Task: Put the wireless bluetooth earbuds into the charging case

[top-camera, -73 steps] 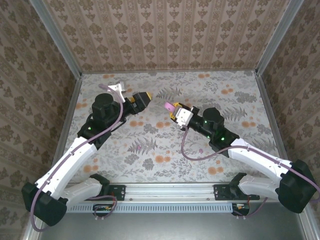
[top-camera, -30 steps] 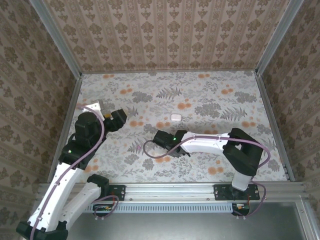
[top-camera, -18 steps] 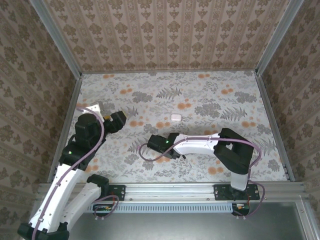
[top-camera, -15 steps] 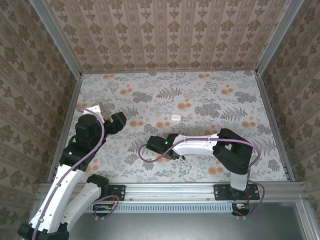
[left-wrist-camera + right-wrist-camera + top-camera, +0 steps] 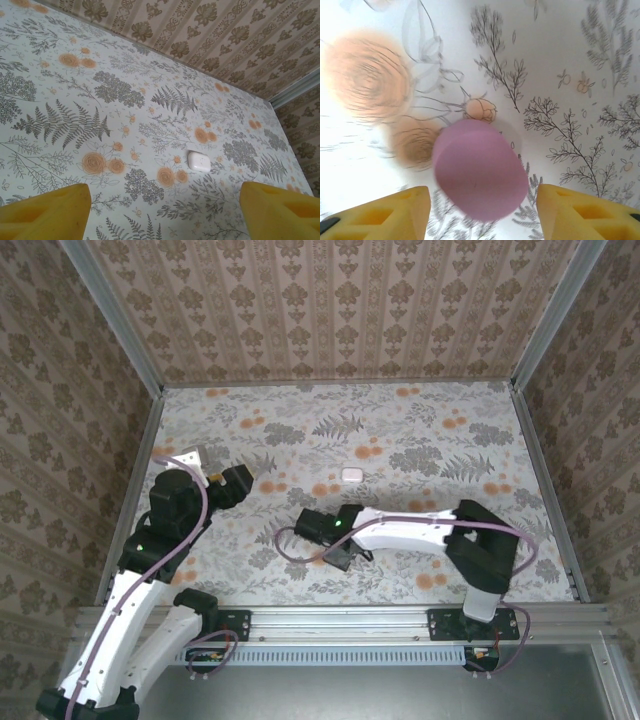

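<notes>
Right arm has swung down low. Now the right gripper (image 5: 338, 552) is wide open, and the pink case (image 5: 479, 172) sits between its fingers.

- Pink rounded glossy piece (image 5: 479, 170): outline blurred.
- Right yellow fingers (image 5: 377, 215), left yellow fingers (image 5: 45, 212): cut off by bottom edge.
- Small white pebble-shaped case (image 5: 351, 475): too small for detail.
</notes>
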`<state>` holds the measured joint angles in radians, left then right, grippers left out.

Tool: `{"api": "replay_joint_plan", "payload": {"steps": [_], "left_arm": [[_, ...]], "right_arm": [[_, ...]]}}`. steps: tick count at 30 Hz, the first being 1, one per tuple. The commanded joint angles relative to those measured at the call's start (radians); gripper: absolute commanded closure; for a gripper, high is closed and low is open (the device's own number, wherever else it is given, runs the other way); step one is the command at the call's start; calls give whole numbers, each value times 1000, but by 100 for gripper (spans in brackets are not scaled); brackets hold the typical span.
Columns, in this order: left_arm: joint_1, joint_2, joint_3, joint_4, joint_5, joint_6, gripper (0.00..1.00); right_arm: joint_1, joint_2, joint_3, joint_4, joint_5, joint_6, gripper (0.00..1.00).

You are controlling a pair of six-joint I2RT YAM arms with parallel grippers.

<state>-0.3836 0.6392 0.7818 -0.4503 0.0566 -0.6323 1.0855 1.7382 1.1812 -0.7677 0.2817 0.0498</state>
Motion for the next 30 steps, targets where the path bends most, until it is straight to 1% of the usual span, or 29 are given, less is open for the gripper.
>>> {"api": "replay_joint_plan", "payload": {"steps": [1, 2, 5, 7, 8, 10, 12, 14, 15, 16, 20, 22, 28, 30], "left_arm": [[10, -11, -3, -1, 17, -12, 21], [9, -8, -3, 1, 20, -12, 20], [11, 5, -3, 11, 35, -15, 21], [11, 21, -3, 21, 58, -16, 21], [11, 29, -3, 22, 64, -18, 21], [11, 44, -1, 26, 81, -23, 21], [9, 56, -1, 34, 97, -26, 21], [10, 62, 0, 38, 99, -34, 21], [9, 66, 0, 41, 101, -36, 21], [10, 67, 1, 46, 103, -37, 21], [9, 76, 10, 38, 110, -39, 21], [10, 75, 11, 34, 110, -41, 21], [9, 83, 6, 31, 103, -42, 18], [10, 91, 10, 23, 107, -37, 17]], "right_arm": [[-71, -181, -11, 11, -152, 98, 35], [-106, -217, -26, 20, -197, 121, 34], [-265, -313, -106, 54, -377, 232, 32], [-390, -347, -196, 108, -564, 299, 32], [-436, -374, -228, 124, -607, 342, 32], [-505, -369, -279, 133, -638, 413, 41], [-522, -353, -292, 124, -627, 415, 41], [-524, -292, -288, 142, -630, 416, 43], [-524, -265, -279, 148, -609, 418, 46], [-523, -236, -266, 147, -588, 418, 47], [-521, -152, -214, 160, -516, 396, 46], [-517, -107, -178, 160, -531, 366, 46], [-462, 5, -98, 127, -473, 323, 46], [-450, 27, -90, 114, -431, 314, 46]]}}
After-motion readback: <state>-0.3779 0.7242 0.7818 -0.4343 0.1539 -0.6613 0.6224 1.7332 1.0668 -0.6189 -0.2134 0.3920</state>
